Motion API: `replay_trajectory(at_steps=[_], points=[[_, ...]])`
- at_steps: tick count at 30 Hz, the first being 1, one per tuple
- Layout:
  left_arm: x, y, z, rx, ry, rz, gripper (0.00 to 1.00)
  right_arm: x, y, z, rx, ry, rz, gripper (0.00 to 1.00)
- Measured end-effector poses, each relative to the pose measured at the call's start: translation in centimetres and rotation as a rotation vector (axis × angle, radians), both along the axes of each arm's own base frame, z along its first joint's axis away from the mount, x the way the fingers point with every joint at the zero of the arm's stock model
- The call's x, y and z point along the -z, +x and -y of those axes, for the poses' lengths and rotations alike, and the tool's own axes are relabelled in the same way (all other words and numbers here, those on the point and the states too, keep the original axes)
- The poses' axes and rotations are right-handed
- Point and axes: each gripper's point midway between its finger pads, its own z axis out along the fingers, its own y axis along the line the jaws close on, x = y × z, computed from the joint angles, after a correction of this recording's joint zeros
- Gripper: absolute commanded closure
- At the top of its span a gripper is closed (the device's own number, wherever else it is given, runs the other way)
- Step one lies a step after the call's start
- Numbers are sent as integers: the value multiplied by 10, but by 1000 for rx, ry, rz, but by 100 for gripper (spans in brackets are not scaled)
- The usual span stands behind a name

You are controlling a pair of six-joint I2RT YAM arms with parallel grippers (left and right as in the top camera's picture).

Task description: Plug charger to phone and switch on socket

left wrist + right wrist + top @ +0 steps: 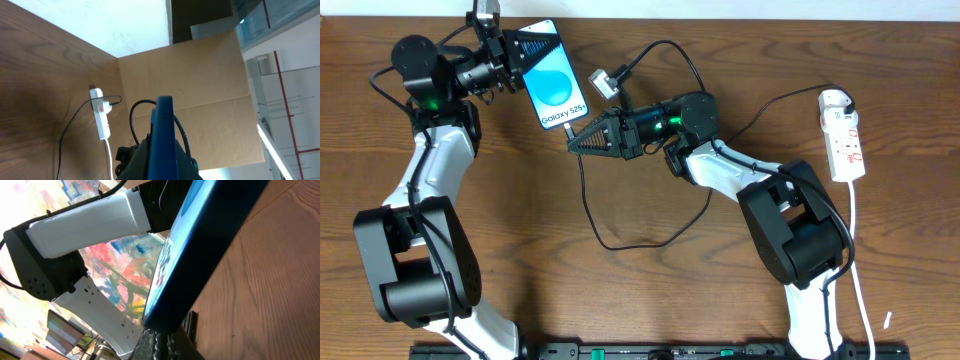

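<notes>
My left gripper point(517, 60) clamps the phone point(556, 88) (screen up) at 11 o'clock; my right gripper point(576, 143), at its 5 o'clock, pinches the charger point(586, 205).

1. The overhead camera looks straight down on the table point(650, 300); the phone point(552, 80) sits toward 11 o'clock, the power strip point(843, 135) at 3 o'clock.
2. The left wrist camera sits close behind the phone's edge, facing across to the power strip.
3. The right wrist camera is tilted, very near the phone's screen.
4. All three share the phone.
</notes>
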Motion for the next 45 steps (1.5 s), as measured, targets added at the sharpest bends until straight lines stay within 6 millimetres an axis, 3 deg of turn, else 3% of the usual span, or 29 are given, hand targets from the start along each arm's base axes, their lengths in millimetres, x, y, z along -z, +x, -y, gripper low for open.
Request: replay_trajectory(at_steps=[45], points=[[0,-1,-2,4,17,31,93,-2,1,-2,0,-23,-85,99]])
